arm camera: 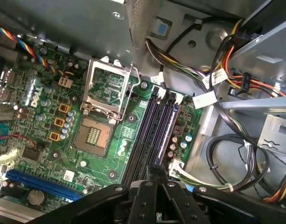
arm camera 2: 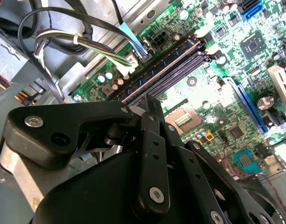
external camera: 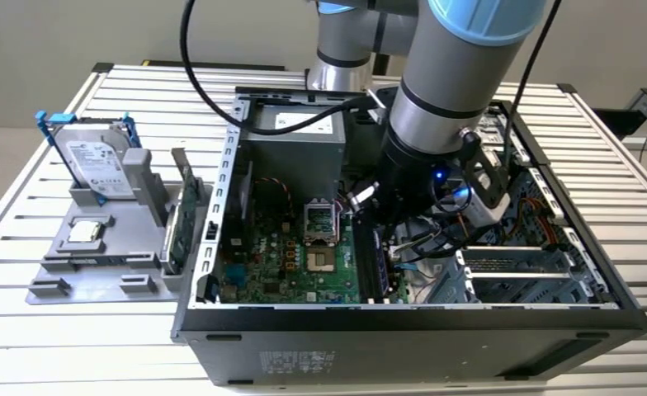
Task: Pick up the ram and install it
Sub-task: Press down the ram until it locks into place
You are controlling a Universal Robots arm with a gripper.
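My gripper [external camera: 395, 238] is down inside the open computer case [external camera: 412, 318], over the memory slots [external camera: 373, 260] of the green motherboard [external camera: 290, 256]. In both wrist views its fingers stand together, gripper [arm camera 2: 149, 100] [arm camera: 154, 169] shut, the tip just above one end of the long black and blue memory slots [arm camera: 149, 126] [arm camera 2: 166, 65]. Nothing shows between the fingers. A thin pale line runs along one slot in the second wrist view. I cannot tell whether that is the ram seated there.
Cable bundles [arm camera: 212, 88] and a drive cage [external camera: 527, 276] crowd the side of the slots. The CPU socket [arm camera: 103, 109] lies beside them. On the exterior view's left a grey holder [external camera: 82, 264] carries a hard drive [external camera: 95, 161] and a green card [external camera: 178, 235].
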